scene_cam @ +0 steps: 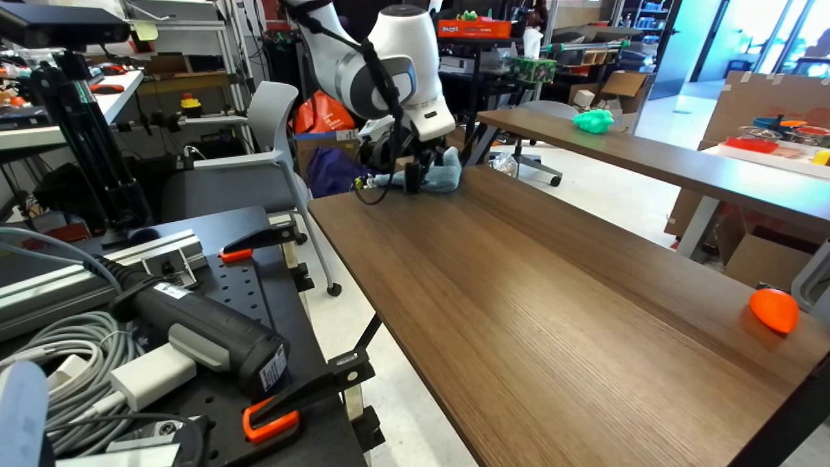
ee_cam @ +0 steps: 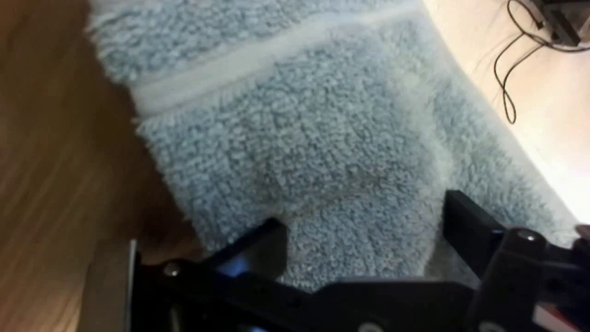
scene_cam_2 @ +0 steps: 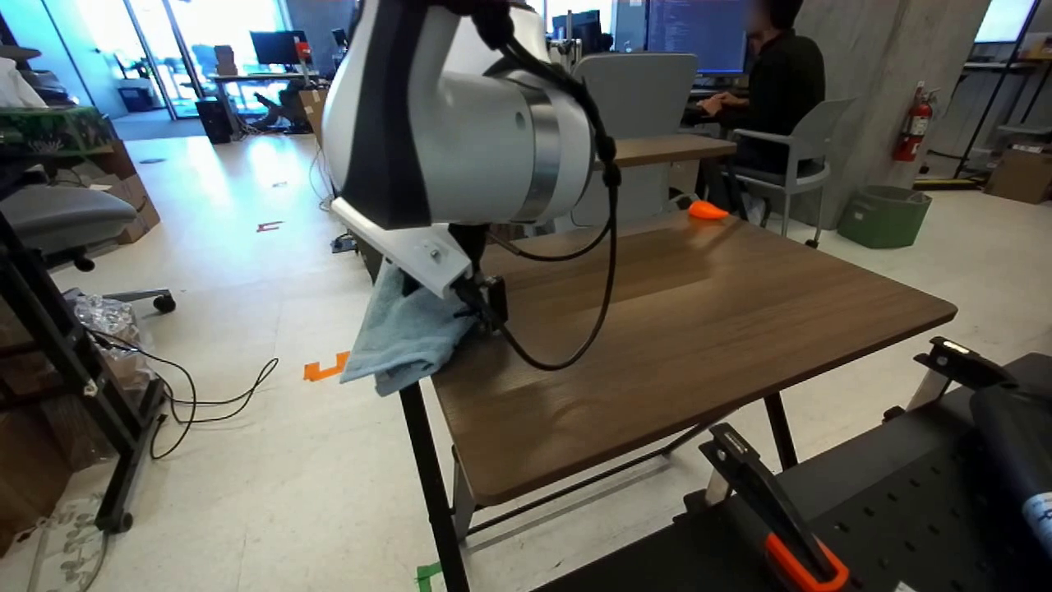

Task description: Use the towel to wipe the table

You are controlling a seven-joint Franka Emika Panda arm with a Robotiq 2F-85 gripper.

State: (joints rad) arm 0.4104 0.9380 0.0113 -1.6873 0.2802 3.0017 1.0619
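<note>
The towel, a light blue-grey fluffy cloth, lies at one end of the table in both exterior views point(scene_cam: 444, 176) point(scene_cam_2: 403, 337), with part hanging over the edge. It fills much of the wrist view point(ee_cam: 322, 129). The table has a brown wood-grain top point(scene_cam: 519, 292) point(scene_cam_2: 657, 345), which shows at the left in the wrist view point(ee_cam: 55, 184). My gripper point(ee_cam: 364, 207) is low over the towel, its fingers wide apart with a raised fold of cloth between them. The gripper is small in an exterior view point(scene_cam: 418, 175) and partly hidden by the arm and towel in an exterior view point(scene_cam_2: 489, 304).
An orange object point(scene_cam: 774, 310) sits at the table's far end from the arm. A black cart point(scene_cam: 240, 292) with clamps and a heat-gun-like tool stands alongside. A second table point(scene_cam: 668, 155) holds a green object point(scene_cam: 593, 120). A grey chair point(scene_cam: 259, 143) is near the arm.
</note>
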